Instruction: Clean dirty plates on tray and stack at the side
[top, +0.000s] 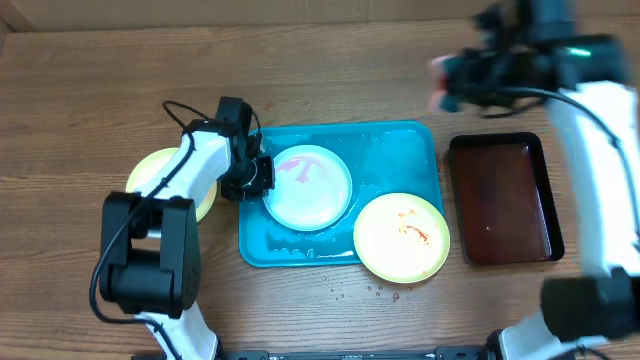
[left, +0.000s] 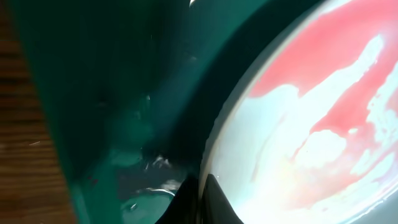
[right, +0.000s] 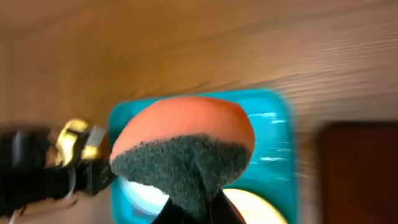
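Counter (top: 330, 70): carries turquoise tray (top: 400, 160) at centre.
Light blue plate (top: 308, 190) lies in tray's left half, red smear still showing.
One yellow-green plate (top: 400, 238) overhangs tray's front-right rim, sauce spot showing.
Second yellow-green plate (top: 150, 172) sits on counter left of tray, partly under left arm.
Sponge (right: 186, 140) clamped in right pincer (right: 198, 211), raised well apart from tray.
Left pincer (top: 262, 175) clenched on light blue plate's left rim, as we read it.
We judge step in hand: scrubbing light blue plate, now over.
Next move calls for sponge kept clear while left moves plate.
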